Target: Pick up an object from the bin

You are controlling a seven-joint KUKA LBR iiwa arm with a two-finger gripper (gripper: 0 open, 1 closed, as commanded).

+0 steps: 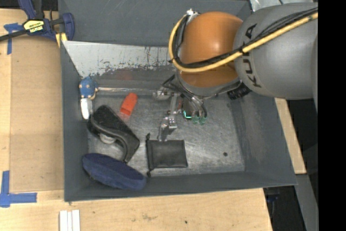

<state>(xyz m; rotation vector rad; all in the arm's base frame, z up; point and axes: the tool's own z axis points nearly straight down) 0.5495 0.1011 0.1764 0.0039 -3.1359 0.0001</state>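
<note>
My gripper (164,111) hangs under the orange dome in the middle of the bin, open, with bare bin floor between its two metal fingertips. The nearer fingertip (167,129) stands just above the far edge of a flat black square pad (166,153) lying near the bin's front wall. A small orange block (128,104) lies to the left of the gripper, apart from it.
A black curved piece (113,130) lies at the left, with a white and blue tube-like thing (85,96) behind it. A dark blue cloth cap (112,172) sits in the front left corner. The arm covers the bin's back right.
</note>
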